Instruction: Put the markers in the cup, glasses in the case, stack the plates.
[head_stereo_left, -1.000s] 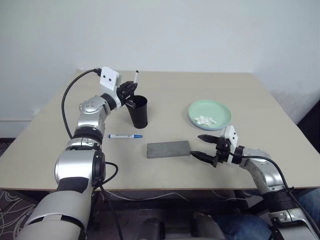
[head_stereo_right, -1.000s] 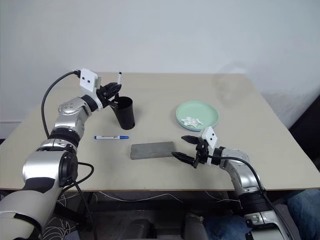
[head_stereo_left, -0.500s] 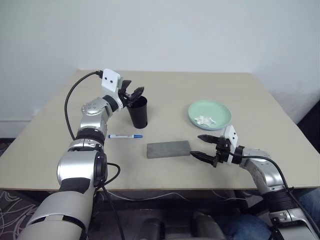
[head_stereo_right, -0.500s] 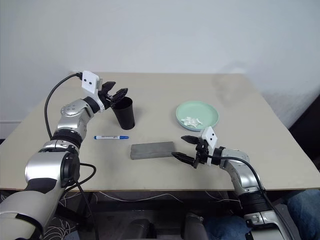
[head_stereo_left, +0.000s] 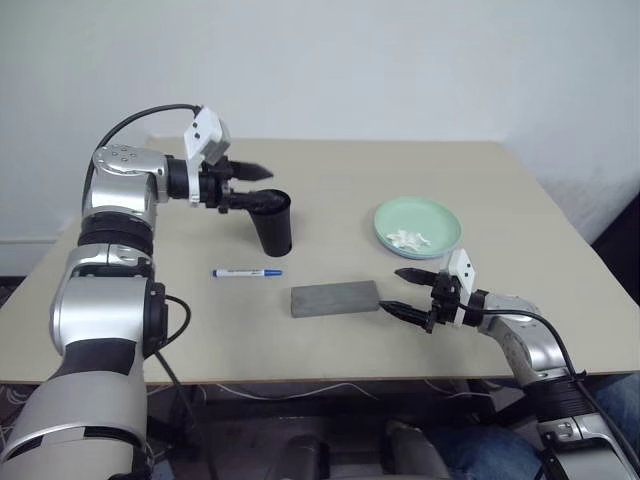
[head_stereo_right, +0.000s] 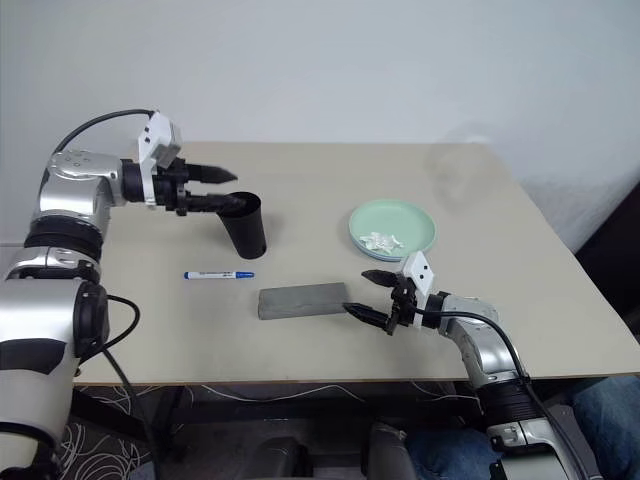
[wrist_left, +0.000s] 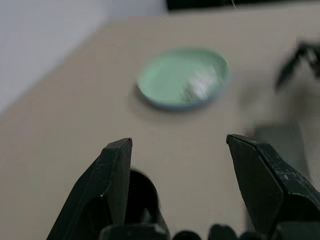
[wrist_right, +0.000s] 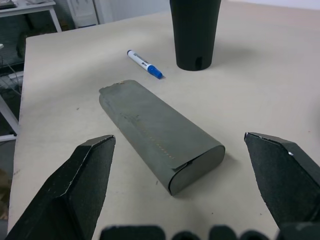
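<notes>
The black cup (head_stereo_left: 272, 226) stands left of the table's middle. My left gripper (head_stereo_left: 262, 187) hangs open just over the cup's rim, its fingers level and pointing right with nothing between them. One blue-capped marker (head_stereo_left: 248, 272) lies flat in front of the cup. The grey case (head_stereo_left: 335, 298) lies shut near the front middle, and also shows in the right wrist view (wrist_right: 160, 130). My right gripper (head_stereo_left: 405, 292) rests open just right of the case, empty. A mint green plate (head_stereo_left: 440, 222) sits at the right. The glasses are out of view.
Small white crumpled scraps (head_stereo_left: 408, 239) lie in the green plate. The table's front edge runs just below my right gripper. A white wall stands behind the far edge of the table.
My left gripper held a marker upright over the cup, then opened, and the marker is gone from its fingers. The arm swung left and the wrist turned level. The right arm stayed still.
</notes>
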